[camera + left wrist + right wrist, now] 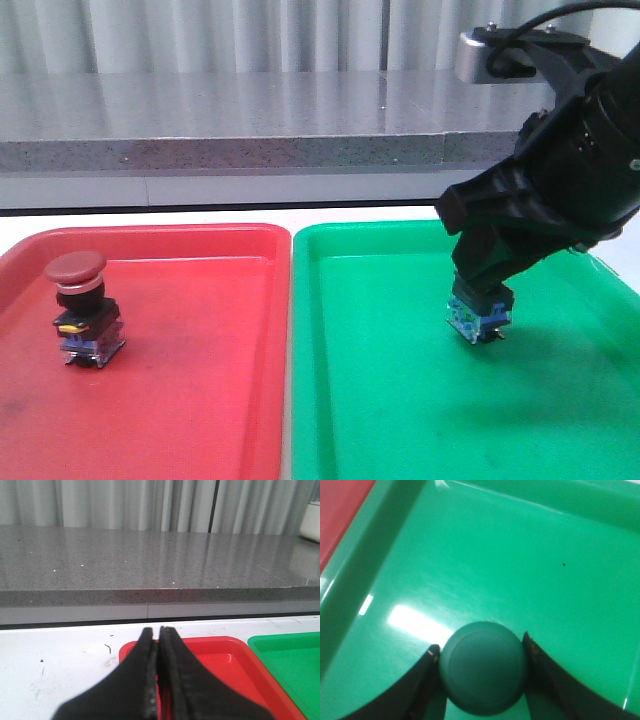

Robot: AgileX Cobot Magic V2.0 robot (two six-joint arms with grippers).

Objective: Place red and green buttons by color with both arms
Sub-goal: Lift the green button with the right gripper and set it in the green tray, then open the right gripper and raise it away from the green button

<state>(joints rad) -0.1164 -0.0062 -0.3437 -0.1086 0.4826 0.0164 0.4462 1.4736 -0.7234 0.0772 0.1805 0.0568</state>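
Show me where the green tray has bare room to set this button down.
The green tray floor is bare all around the green button held in the right tool: toward the near rim and toward the wall shared with the red tray. That tray is occupied only at its left, by the red button.

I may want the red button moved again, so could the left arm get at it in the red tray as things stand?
Probably yes. The red button stands alone and upright in the red tray, nothing over or beside it. The left end effector is shut and empty near that tray's edge; it would need to open first.
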